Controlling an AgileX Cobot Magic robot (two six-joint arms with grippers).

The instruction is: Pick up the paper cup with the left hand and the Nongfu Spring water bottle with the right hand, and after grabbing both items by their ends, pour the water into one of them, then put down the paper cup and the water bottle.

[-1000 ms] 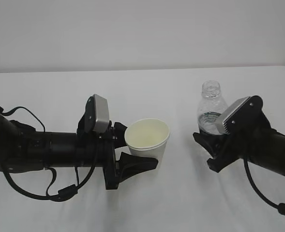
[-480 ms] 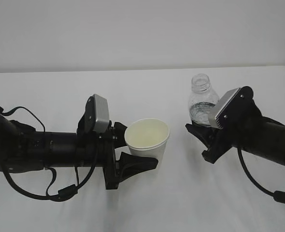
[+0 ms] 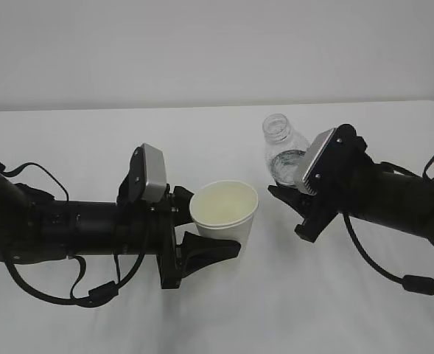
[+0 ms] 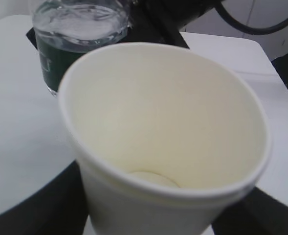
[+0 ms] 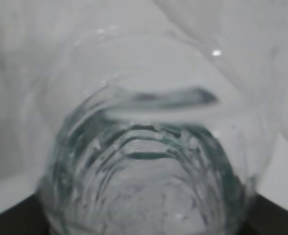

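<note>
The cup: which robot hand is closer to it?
Left. The left gripper grips the cup at its base. The right gripper, holding the bottle, hangs off to the cup's right, not touching it.

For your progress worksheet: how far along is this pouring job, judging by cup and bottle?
Done: the left hand grips the paper cup, the right hand the Nongfu Spring water bottle. In hand: the bottle is being tilted and brought toward the cup. Left: pouring, since the cup looks empty, then setting both down.
</note>
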